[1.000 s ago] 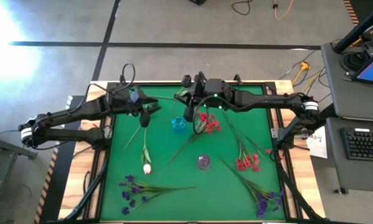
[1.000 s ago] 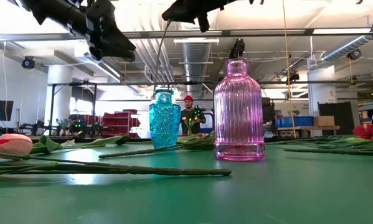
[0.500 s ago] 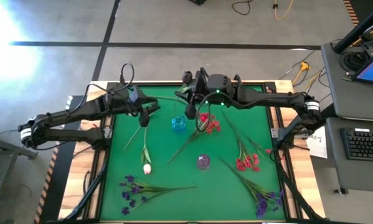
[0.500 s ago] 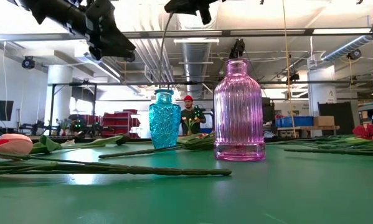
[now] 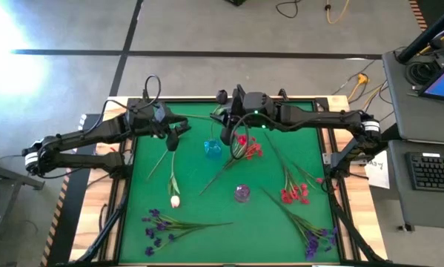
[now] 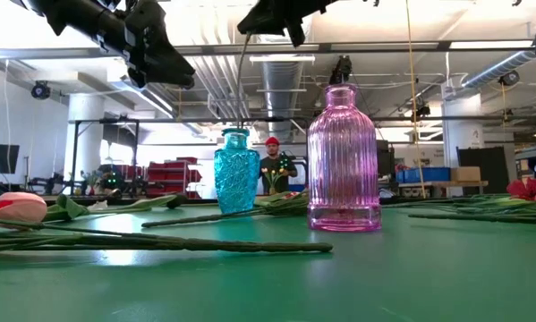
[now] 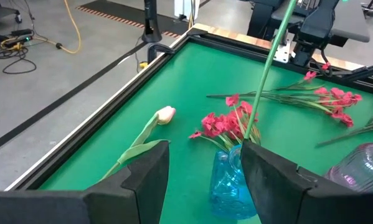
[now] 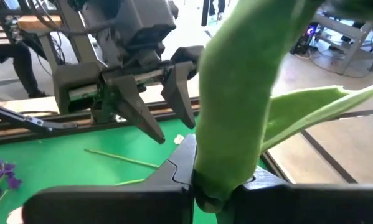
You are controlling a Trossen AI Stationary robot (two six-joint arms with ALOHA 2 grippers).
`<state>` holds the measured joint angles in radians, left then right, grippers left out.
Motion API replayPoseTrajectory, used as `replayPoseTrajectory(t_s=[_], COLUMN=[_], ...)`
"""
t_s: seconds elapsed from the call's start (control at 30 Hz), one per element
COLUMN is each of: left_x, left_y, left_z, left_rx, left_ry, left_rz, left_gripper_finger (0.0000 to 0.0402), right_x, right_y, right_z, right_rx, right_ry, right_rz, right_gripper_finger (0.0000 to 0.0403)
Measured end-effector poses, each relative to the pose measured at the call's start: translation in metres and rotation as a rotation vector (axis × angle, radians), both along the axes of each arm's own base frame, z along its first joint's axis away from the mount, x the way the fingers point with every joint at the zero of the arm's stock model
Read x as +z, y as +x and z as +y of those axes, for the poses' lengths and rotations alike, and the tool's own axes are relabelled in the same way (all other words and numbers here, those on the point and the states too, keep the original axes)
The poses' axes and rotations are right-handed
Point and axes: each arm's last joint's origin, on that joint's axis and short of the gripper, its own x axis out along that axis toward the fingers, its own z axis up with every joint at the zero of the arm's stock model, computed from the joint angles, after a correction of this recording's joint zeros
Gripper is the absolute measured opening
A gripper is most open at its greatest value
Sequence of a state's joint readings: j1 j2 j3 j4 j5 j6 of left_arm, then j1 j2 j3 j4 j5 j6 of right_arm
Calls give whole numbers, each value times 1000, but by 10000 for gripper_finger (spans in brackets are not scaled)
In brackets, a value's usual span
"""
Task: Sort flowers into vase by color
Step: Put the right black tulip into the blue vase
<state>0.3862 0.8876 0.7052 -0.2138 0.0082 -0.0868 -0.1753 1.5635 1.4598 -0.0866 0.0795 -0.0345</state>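
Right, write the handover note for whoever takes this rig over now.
Right gripper: shut on a green stem, its lower end at the blue vase mouth.
Left gripper: open, empty, raised beside the blue vase.
Pink vase: empty.
On the mat: tulip, red flowers, purple flowers.
Done: nothing fully vased.
Left: seat this stem, sort the rest.

A ribbed pink vase point(image 6: 344, 161) and patterned blue vase point(image 6: 236, 172) stand on the green table point(image 5: 207, 204).
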Motion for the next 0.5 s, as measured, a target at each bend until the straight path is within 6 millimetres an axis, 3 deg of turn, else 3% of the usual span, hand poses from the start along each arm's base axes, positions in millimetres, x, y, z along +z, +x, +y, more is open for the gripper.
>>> replayPoseTrajectory(t_s=[0.33, 0.5], left_x=[0, -1], left_y=[0, 1], left_z=[0, 0], left_rx=[1, 1], left_ry=[-1, -2], left_rz=[1, 4], left_gripper_finger=[184, 184], right_x=[-23, -38], right_y=[9, 18], right_z=[-1, -2], right_rx=[6, 9], right_ry=[2, 4], right_rz=[67, 109], right_gripper_finger=[24, 52])
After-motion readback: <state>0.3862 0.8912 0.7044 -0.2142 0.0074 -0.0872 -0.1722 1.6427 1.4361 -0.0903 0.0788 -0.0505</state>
